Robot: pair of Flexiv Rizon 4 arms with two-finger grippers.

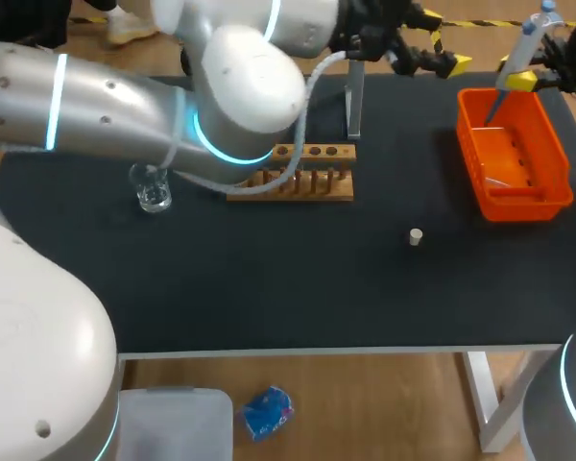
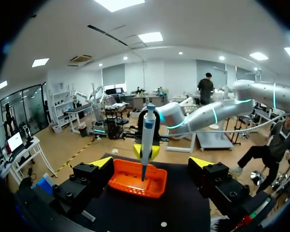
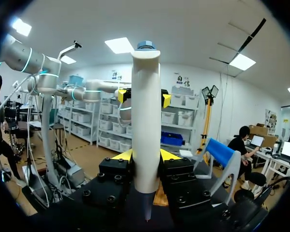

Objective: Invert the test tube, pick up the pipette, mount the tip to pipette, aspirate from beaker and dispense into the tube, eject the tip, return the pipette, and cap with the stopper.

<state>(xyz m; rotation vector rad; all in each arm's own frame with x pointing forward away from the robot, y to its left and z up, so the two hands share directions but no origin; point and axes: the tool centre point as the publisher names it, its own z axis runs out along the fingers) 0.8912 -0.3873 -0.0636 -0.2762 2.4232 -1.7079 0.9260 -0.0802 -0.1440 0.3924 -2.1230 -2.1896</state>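
Pipette [image 3: 146, 121]: upright, white barrel w/ blue cap, clamped between both fingers of right gripper [image 3: 146, 155], hanging over the orange basket [image 1: 560, 182]. Lower end narrows to a thin dark point.
Pipette handling: prob. light, stiff plastic, smooth so it could slip or twist. The mid-barrel hold looks sound. The thin end is likely the delicate part, so keep it off the basket wall.
Left gripper [image 2: 151, 162]: fingers spread, nothing between them. Sits high at the table's far side, facing the pipette.
Test tube [image 1: 354, 101]: appears to stand upright near the middle of the wooden rack [image 1: 293, 182]; top hidden by the left arm. Prob. glass, so fragile and slick. Take it by the upper wall w/ a gentle squeeze.
Beaker [image 1: 153, 189]: clear glass, left of the rack, well apart from the basket. Liquid level can't be read.
Basket contents: a pale thin item on the floor, too small to name.
Stopper [image 1: 416, 236]: small, pale, alone on the dark table [image 1: 269, 279], between rack and basket. Light, may roll.
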